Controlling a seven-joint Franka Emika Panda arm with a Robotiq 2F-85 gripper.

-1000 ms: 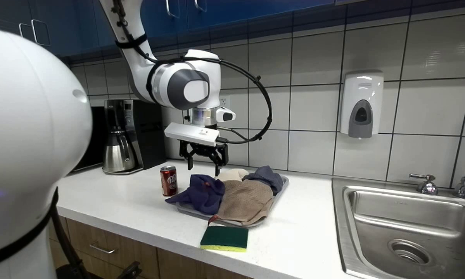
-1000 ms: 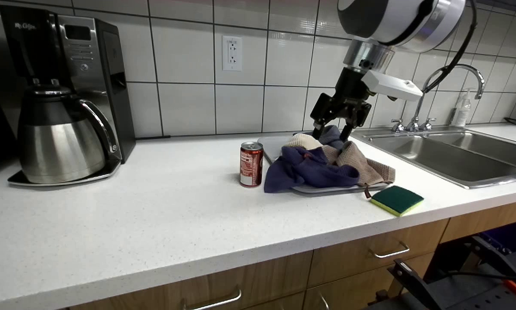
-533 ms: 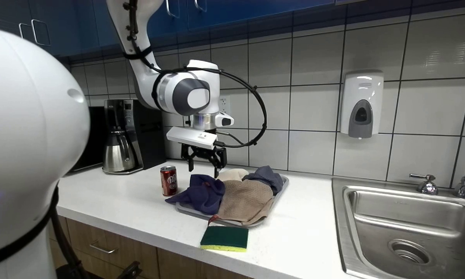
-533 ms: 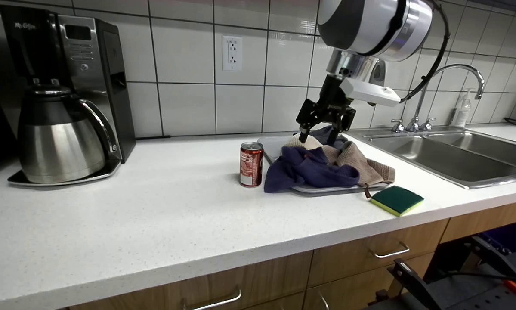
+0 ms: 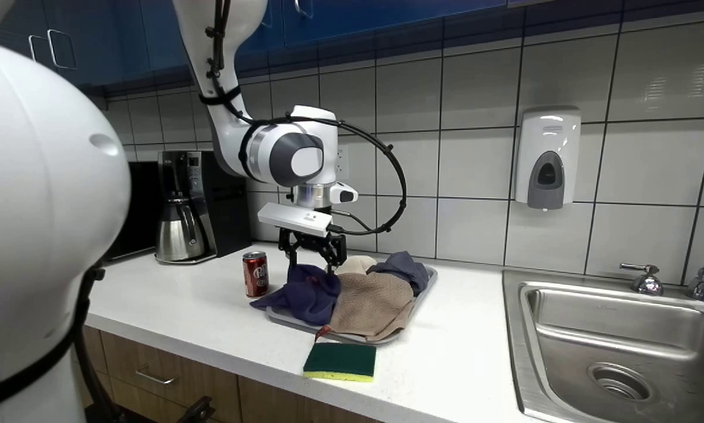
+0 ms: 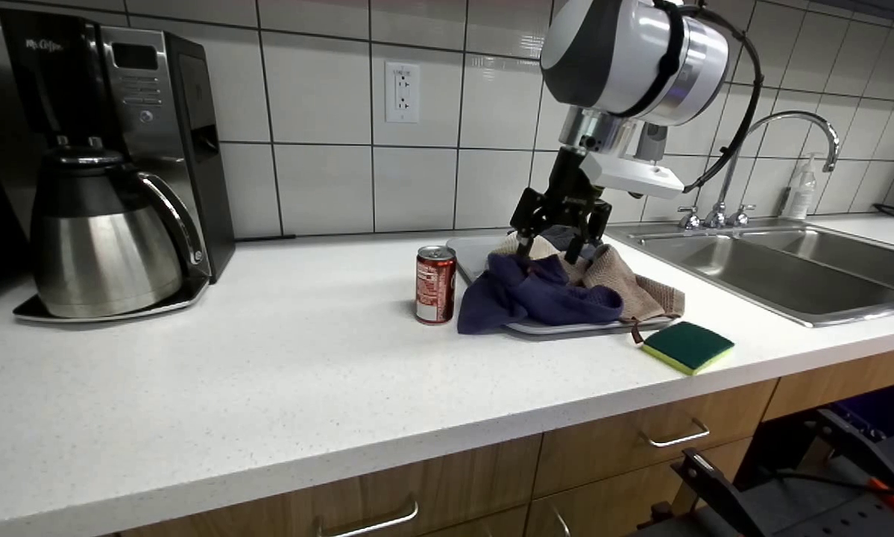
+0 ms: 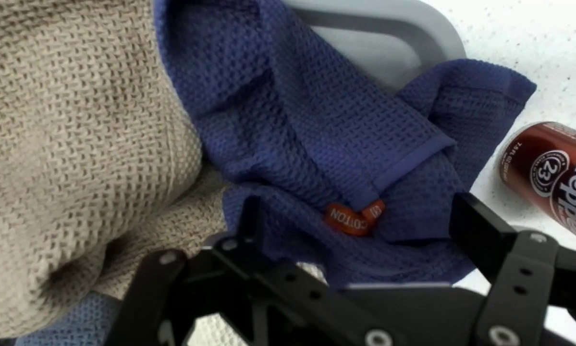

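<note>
My gripper (image 5: 312, 265) is open and points down just over the navy cloth (image 5: 306, 299). In the wrist view the two fingers of the gripper (image 7: 357, 206) stand wide apart, one on each side of the cloth's orange tag (image 7: 349, 220). Nothing is held; whether the fingertips touch the cloth I cannot tell. The navy cloth (image 6: 551, 294) lies crumpled on the grey tray (image 6: 470, 253) and hangs over its edge. A tan cloth (image 5: 372, 302), a cream cloth (image 5: 354, 264) and a grey-blue cloth (image 5: 403, 270) lie beside it. A red soda can (image 7: 552, 168) stands near the tray.
A green and yellow sponge (image 5: 340, 359) lies in front of the tray near the counter edge. A coffee maker (image 6: 111, 216) stands at the back. A steel sink (image 5: 622, 346) with a faucet (image 6: 812, 115) is beyond the tray. A tiled wall (image 5: 475, 164) runs behind.
My gripper has come down toward the navy cloth, moving toward the can's side in an exterior view. It stays open. The cloths, can and sponge have not moved.
</note>
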